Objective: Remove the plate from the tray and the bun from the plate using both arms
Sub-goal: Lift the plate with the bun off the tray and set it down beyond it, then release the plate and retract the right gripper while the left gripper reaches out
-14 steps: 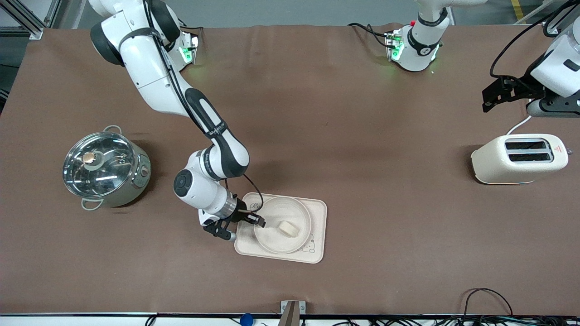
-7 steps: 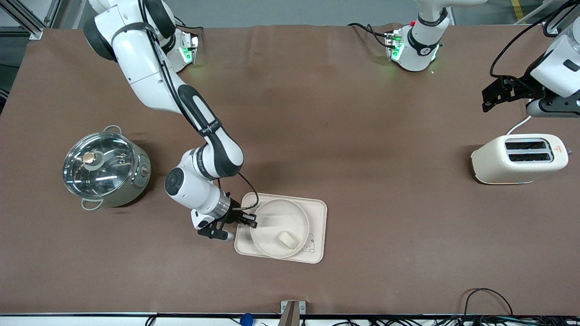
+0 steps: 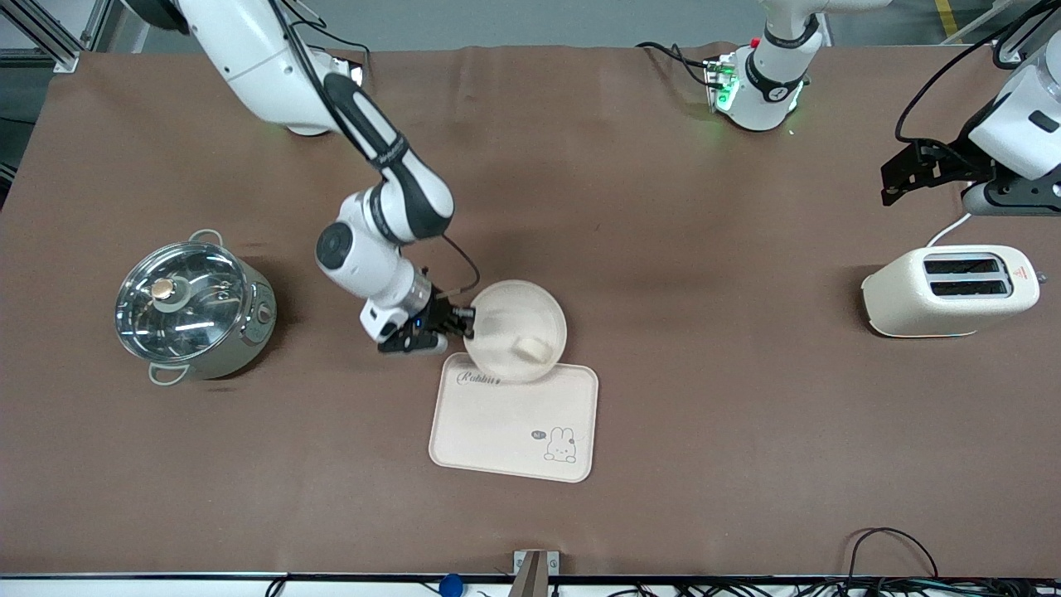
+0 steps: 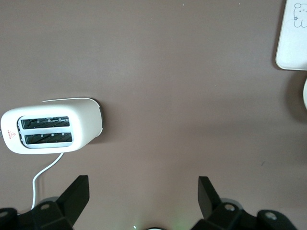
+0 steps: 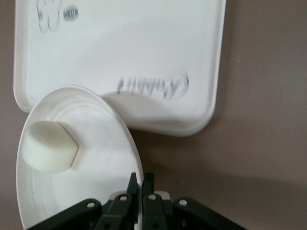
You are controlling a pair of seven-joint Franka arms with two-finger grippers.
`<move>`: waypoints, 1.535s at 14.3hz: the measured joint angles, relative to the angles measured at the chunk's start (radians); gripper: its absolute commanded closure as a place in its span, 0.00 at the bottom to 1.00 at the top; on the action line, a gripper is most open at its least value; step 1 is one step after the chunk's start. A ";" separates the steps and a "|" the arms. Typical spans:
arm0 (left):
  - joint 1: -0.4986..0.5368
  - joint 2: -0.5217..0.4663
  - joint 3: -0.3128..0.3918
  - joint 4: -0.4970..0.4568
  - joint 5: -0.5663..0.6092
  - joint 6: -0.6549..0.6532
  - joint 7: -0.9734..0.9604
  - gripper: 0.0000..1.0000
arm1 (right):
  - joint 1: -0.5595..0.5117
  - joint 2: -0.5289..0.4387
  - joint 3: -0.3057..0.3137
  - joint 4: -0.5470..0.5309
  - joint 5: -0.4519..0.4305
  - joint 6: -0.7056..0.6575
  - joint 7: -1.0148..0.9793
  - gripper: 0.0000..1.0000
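The right gripper, a black 2-finger pincer on the white jointed right arm, is pinched tight on the rim of the round shallow cream-white plate, holding it tilted in the air over the far edge of the rectangular cream tray with a rabbit drawing. The small pale cream puck-like bun sits inside the plate against its lower rim.

The right wrist view shows what the front view cannot: the 2 fingertips almost meeting with the plate's thin edge between them, the bun resting on the plate's ringed inner face, and the tray underneath with its printed lettering. The left wrist view shows the left gripper with its fingers spread wide and nothing between them, high over the brown tabletop near the cream 2-slot toaster; the front view places it at the left arm's end of the table, waiting.

1 second ago the plate lay on the tray, covering most of it; now it is lifted off and the rabbit drawing is uncovered. The steel pot with a glass lid and the toaster have not moved.
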 measured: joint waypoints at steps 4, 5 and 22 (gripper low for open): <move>0.000 0.000 0.000 0.000 0.000 0.000 0.000 0.00 | 0.001 -0.072 0.082 -0.196 0.000 0.108 -0.003 0.86; 0.000 0.000 0.000 0.000 0.000 0.000 0.000 0.00 | 0.001 -0.072 0.089 -0.208 0.002 0.120 -0.003 0.54; -0.005 0.006 -0.002 -0.001 0.000 0.000 0.000 0.00 | -0.427 -0.367 0.066 -0.147 0.052 -0.315 -0.087 0.00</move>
